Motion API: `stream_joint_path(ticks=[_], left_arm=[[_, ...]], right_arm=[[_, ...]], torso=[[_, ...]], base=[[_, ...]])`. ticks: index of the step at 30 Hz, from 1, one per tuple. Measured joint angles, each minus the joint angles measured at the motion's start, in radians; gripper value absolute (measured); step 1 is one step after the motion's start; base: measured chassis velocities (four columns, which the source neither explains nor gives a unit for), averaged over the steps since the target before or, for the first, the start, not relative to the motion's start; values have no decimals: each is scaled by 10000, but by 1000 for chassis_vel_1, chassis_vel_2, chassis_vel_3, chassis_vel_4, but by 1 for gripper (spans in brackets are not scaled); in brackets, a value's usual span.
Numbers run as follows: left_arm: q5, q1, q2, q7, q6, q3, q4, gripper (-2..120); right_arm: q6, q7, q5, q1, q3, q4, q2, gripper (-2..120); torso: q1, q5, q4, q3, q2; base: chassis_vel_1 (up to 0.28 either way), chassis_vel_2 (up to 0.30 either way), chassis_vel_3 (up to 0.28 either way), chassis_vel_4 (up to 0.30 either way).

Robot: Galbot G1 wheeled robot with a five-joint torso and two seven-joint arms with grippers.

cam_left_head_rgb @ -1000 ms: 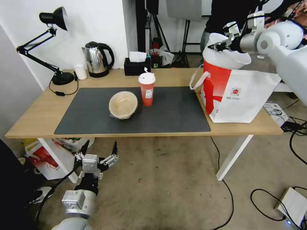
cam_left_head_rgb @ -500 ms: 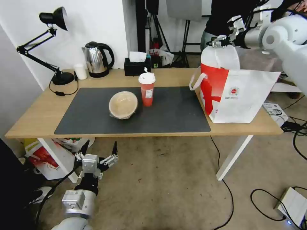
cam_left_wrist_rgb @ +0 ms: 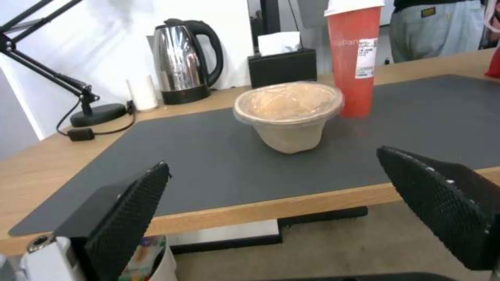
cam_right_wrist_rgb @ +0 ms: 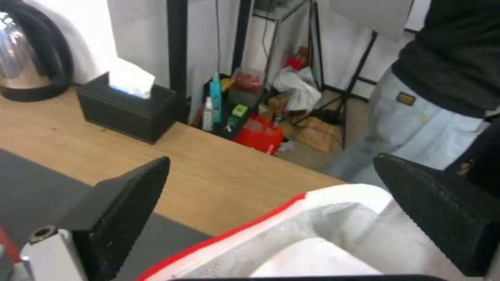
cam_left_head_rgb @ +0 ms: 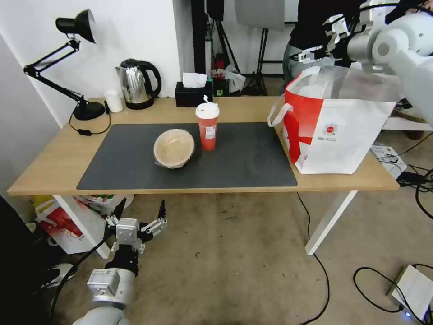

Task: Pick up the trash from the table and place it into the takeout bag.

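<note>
Head view: right gripper point(cam_left_head_rgb: 311, 54) (apparently empty) above takeout bag point(cam_left_head_rgb: 343, 131)

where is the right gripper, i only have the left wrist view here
Observer: The right gripper hangs above the open mouth of the takeout bag, fingers apart, holding nothing.
Operator: where does that bag stand
Observer: On the right end of the table, just beside the right edge of the dark mat.
Operator: anything in it
Observer: A white rounded shape shows inside the silvery lining, likely the white bowl.
</note>
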Motion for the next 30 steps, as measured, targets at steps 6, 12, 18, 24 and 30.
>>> stream_joint_path(ticks=[6,12,18,24,30], left_arm=[[0,1,0,0,0,1,0,100],[0,0,0,0,0,0,0,100],[0,0,0,0,0,0,0,100],[0,0,0,0,0,0,0,100],[0,0,0,0,0,0,0,100]], right_arm=[[-1,29,-174,182,-138,-45,-93,100],[317,-84,12,268,151,-79,-68,100],[1419,-206,389,-7,1175,489,108,100],[3867,726,1356,-725,2113,1642,453,100],[5018,1454,1836,-1690,2633,2761,645,100]], torso=[[0,0,-1,0,0],[0,0,-3,0,0],[0,-2,0,0,0],[-1,-2,1,0,0],[-1,-3,-1,0,0]], base=[[0,0,0,0],[0,0,0,0],[0,0,0,0],[0,0,0,0],[0,0,0,0]])
